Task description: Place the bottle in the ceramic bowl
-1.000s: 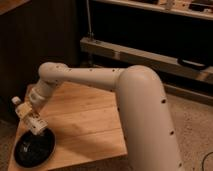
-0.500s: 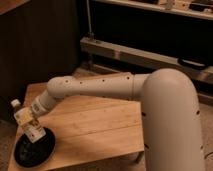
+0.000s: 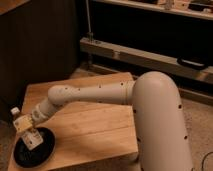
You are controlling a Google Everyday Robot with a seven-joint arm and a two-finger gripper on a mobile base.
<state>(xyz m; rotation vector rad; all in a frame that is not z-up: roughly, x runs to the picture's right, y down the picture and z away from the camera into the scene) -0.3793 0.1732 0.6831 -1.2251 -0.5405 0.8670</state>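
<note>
The bottle (image 3: pixel 20 121) is small and cream-coloured with a white cap at its upper left end. It is tilted just above the left part of the ceramic bowl (image 3: pixel 44 150), a shallow glossy black dish at the table's front left corner. My gripper (image 3: pixel 29 132) is at the end of the white arm reaching down from the right. It is opening around the bottle's upper part, directly over the bowl. The bottle's base is in view below the fingers (image 3: pixel 34 140).
The bowl rests on a light wooden table (image 3: pixel 95 127), close to its left and front edges. My arm's large white body (image 3: pixel 157 120) stands at the table's right side. A dark cabinet and metal shelving stand behind.
The gripper with the bottle has moved down and slightly toward the front, closer to the bowl. The arm has stretched out lower across the table.
</note>
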